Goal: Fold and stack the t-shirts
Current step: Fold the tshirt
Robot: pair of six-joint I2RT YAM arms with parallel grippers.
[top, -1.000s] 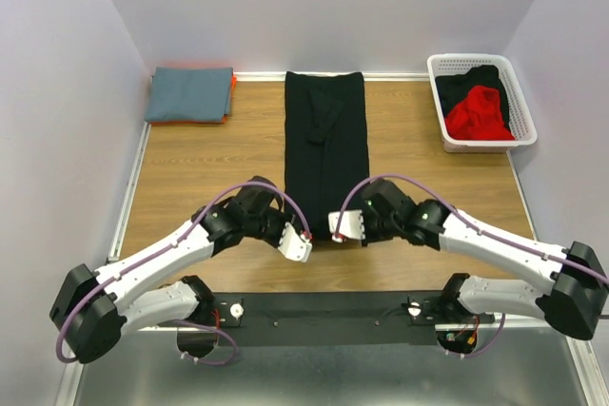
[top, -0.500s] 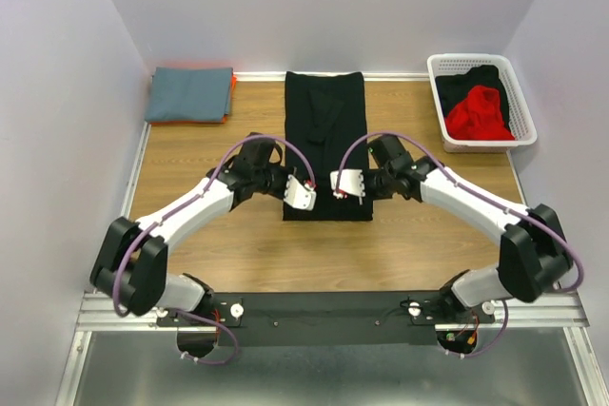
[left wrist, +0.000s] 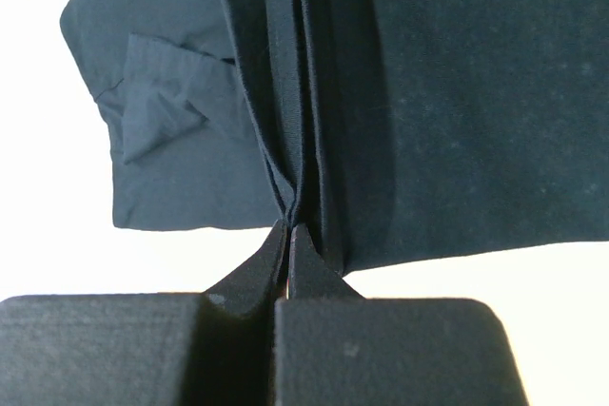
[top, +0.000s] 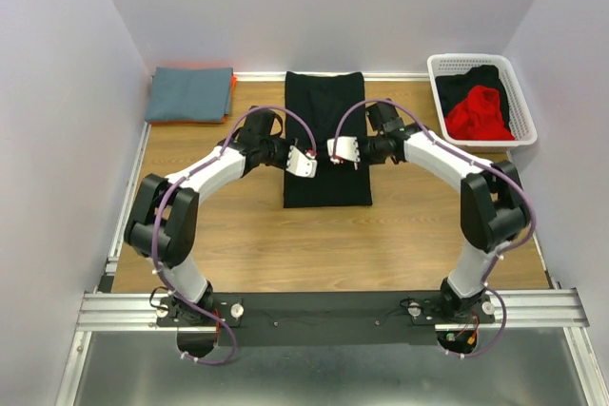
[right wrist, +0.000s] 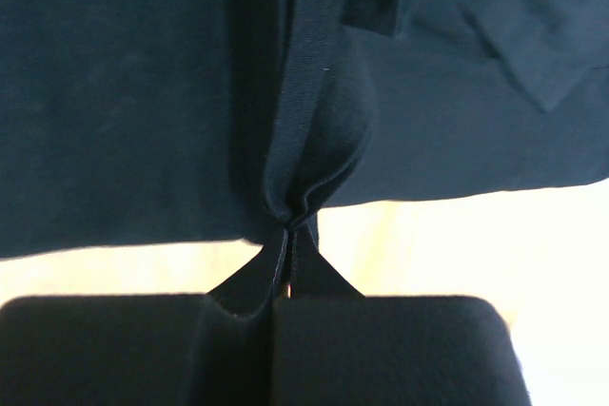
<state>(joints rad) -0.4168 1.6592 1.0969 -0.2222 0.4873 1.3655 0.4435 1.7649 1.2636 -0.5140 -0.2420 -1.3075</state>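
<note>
The wooden table point(top: 238, 235) carried a long black t-shirt point(top: 326, 187) at the upper centre, a folded grey-blue stack point(top: 190, 92) at the upper left and a white basket point(top: 481, 145) at the upper right.

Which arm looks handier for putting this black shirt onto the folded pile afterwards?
Probably the left. The folded pile lies at the far left corner, on the side of the left gripper; the right gripper would have to cross the black shirt. Both are now shut on its hem.
</note>
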